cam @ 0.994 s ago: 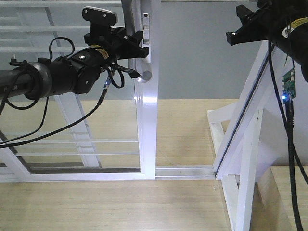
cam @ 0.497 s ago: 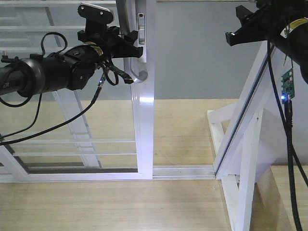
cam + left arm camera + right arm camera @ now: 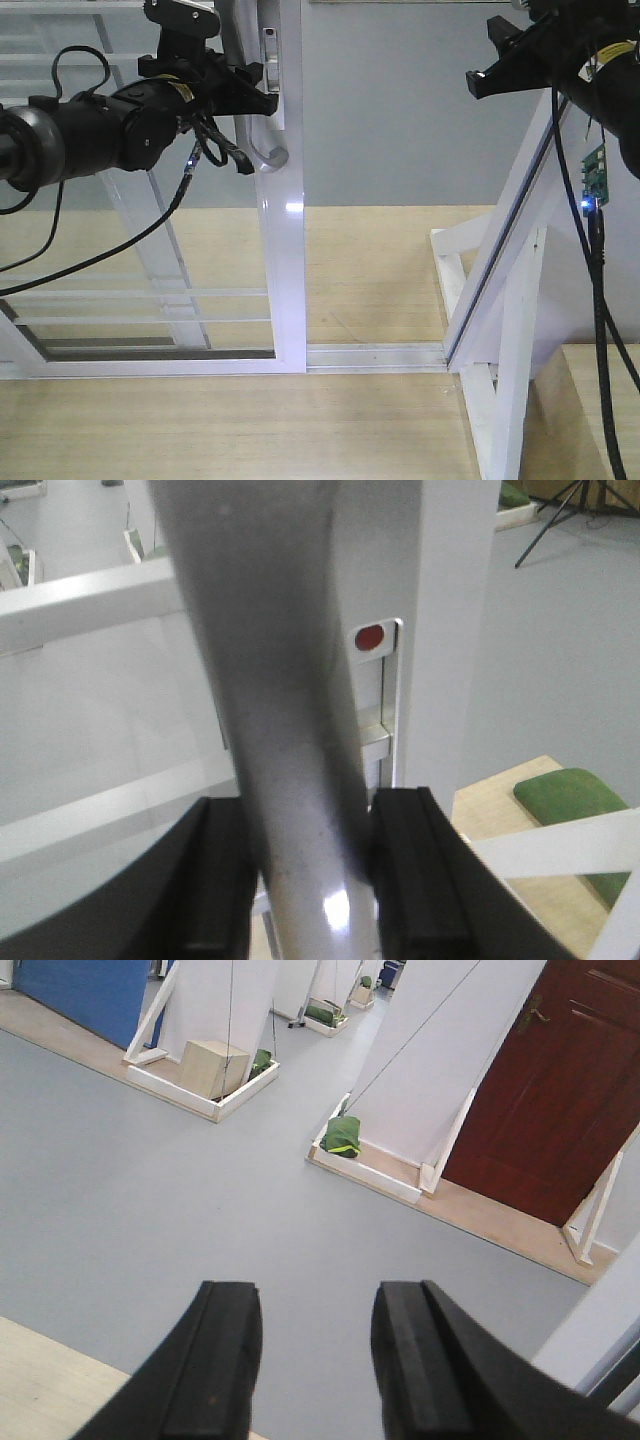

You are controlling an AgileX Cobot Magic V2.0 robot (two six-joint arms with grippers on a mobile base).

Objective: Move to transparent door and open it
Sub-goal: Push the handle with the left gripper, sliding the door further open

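The transparent door (image 3: 285, 260) is a white-framed glass panel with thin horizontal bars, standing left of centre in the front view. Its curved grey handle (image 3: 262, 150) sits on the right stile. My left gripper (image 3: 255, 88) is shut on the handle, near its lower end. In the left wrist view the grey handle (image 3: 290, 730) fills the space between the black fingers (image 3: 415, 870), and my left gripper (image 3: 310, 825) presses on it from both sides. My right gripper (image 3: 488, 62) hangs high at the right, away from the door. In the right wrist view my right gripper (image 3: 315, 1305) is open, holding nothing.
A slanted white frame on a wooden brace (image 3: 510, 260) stands close at the right. The white floor track (image 3: 375, 355) runs from the door's stile to that frame. A second glass panel (image 3: 150, 250) lies behind the door. Cables (image 3: 600, 300) hang from the right arm.
The door has slid left with my left gripper holding its handle, and the opening beside the stile has widened. The right arm has not moved.
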